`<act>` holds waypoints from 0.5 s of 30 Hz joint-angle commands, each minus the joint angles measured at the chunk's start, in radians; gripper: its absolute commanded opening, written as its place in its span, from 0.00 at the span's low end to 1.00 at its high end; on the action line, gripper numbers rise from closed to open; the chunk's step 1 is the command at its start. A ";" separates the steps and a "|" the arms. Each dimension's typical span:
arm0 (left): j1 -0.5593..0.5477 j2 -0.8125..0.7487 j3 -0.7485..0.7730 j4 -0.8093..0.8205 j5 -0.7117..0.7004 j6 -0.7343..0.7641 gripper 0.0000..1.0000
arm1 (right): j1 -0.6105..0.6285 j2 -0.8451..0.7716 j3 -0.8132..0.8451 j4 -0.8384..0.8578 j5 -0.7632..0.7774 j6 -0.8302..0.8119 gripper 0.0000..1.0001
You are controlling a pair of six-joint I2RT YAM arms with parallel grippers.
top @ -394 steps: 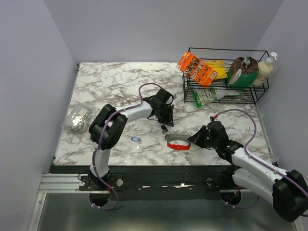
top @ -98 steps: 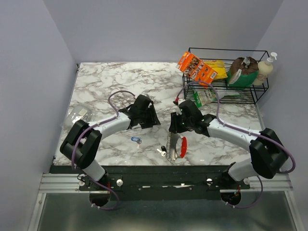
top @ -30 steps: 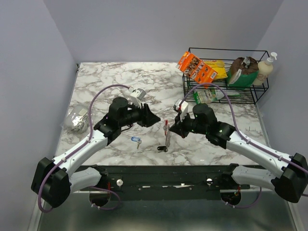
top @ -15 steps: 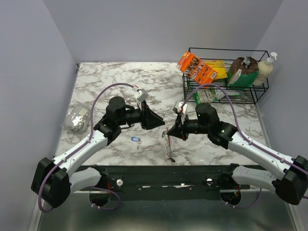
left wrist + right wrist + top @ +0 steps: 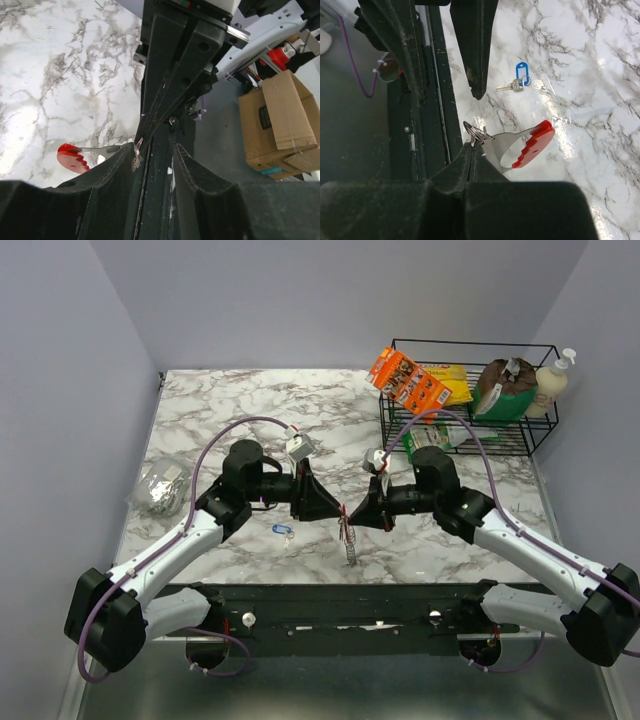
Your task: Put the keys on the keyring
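Noted right gripper [image 5: 351,515] pinched together on small wire loop of keyring [image 5: 532,142], metal strip and red end dangling above marble table [image 5: 200,420]. Found left gripper [image 5: 154,152] facing it from 9 o'clock, jaws apart, loop just beside one fingertip. Spotted blue-headed key [image 5: 283,531] flat on table at 9 o'clock of keyring, apart from it.
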 commanded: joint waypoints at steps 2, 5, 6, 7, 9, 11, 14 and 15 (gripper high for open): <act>-0.013 -0.028 0.024 0.109 0.126 -0.083 0.46 | -0.011 -0.016 0.063 0.035 -0.130 0.015 0.00; -0.032 -0.036 0.044 0.116 0.145 -0.103 0.46 | -0.013 -0.023 0.080 0.036 -0.162 0.023 0.00; -0.039 -0.036 0.047 0.113 0.143 -0.103 0.46 | -0.015 -0.023 0.088 0.036 -0.170 0.024 0.00; -0.044 -0.036 0.055 0.108 0.139 -0.101 0.46 | -0.015 -0.025 0.093 0.036 -0.177 0.024 0.00; -0.053 -0.036 0.068 0.076 0.133 -0.085 0.45 | -0.018 -0.028 0.100 0.035 -0.188 0.024 0.01; -0.053 -0.039 0.068 0.061 0.114 -0.071 0.44 | -0.021 -0.034 0.109 0.035 -0.205 0.024 0.01; -0.055 -0.043 0.068 0.054 0.103 -0.066 0.43 | -0.025 -0.039 0.117 0.035 -0.223 0.024 0.00; -0.055 -0.045 0.067 0.054 0.102 -0.068 0.42 | -0.025 -0.040 0.119 0.035 -0.225 0.024 0.00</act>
